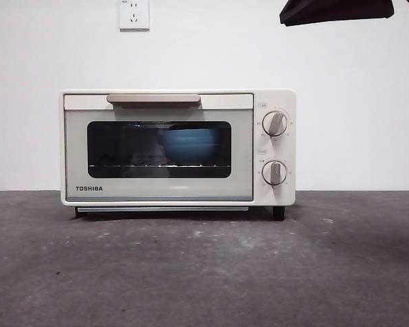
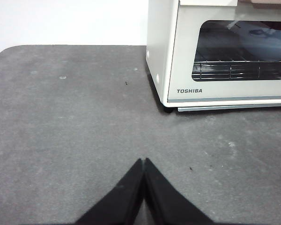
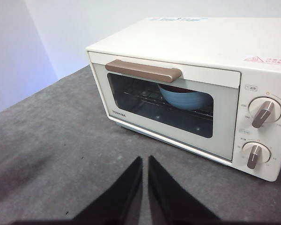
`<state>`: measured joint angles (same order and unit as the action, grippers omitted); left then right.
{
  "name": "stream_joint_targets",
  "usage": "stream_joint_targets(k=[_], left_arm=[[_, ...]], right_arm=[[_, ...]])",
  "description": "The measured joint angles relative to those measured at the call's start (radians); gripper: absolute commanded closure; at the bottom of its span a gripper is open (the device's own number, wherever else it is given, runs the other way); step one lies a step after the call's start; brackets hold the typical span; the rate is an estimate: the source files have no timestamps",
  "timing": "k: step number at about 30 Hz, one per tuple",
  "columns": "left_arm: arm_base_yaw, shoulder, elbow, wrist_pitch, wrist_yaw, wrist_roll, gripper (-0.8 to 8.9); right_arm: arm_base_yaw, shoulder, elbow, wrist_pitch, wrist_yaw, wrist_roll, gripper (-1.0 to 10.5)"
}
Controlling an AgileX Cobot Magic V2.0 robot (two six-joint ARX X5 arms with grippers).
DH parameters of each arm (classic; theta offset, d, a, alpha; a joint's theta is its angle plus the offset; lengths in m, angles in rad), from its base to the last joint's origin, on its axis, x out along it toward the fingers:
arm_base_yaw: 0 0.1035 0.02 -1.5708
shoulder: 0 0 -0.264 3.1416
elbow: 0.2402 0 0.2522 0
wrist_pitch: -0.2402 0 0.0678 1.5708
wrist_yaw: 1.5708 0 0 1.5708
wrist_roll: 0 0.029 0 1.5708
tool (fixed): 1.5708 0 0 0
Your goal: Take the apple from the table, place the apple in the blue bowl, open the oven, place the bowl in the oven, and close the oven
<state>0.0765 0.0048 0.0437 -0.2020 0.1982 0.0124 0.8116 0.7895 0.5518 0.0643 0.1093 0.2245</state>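
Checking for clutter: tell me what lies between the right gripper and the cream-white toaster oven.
Only bare dark grey table lies between the right gripper and the cream-white toaster oven, as the right wrist view shows.

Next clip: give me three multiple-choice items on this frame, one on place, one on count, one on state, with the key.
1. Where is the blue bowl?
A. on the table
B. on the rack inside the oven
C. on top of the oven

2. How many knobs does the oven have?
A. one
B. two
C. three

3. The oven door is:
A. shut
B. fully open
C. missing

Key: 1 B, the bowl shows through the window; 2 B, an upper knob and a lower knob; 3 A, the door sits flush, handle at top.
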Motion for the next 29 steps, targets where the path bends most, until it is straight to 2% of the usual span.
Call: stream_joint_targets(k=[18, 20, 24, 29], left_arm=[[0.0, 0.0, 0.0, 0.0, 0.0, -0.001, 8.06], [0.0, 0.0, 0.0, 0.0, 0.0, -0.002, 8.06], [0.0, 0.0, 0.0, 0.0, 0.0, -0.003, 8.06], [0.0, 0.0, 0.0, 0.0, 0.0, -0.003, 8.06]], right_arm=[[0.0, -0.013, -0.001, -0.019, 0.0, -0.001, 9.4], [-0.016, -0.047, -0.003, -0.034, 0.024, -0.016, 9.4], [-0.123, -0.138, -0.003, -0.034, 0.037, -0.063, 9.4], [-0.345, -0.239, -0.012, -0.097, -0.076, -0.088, 9.4]])
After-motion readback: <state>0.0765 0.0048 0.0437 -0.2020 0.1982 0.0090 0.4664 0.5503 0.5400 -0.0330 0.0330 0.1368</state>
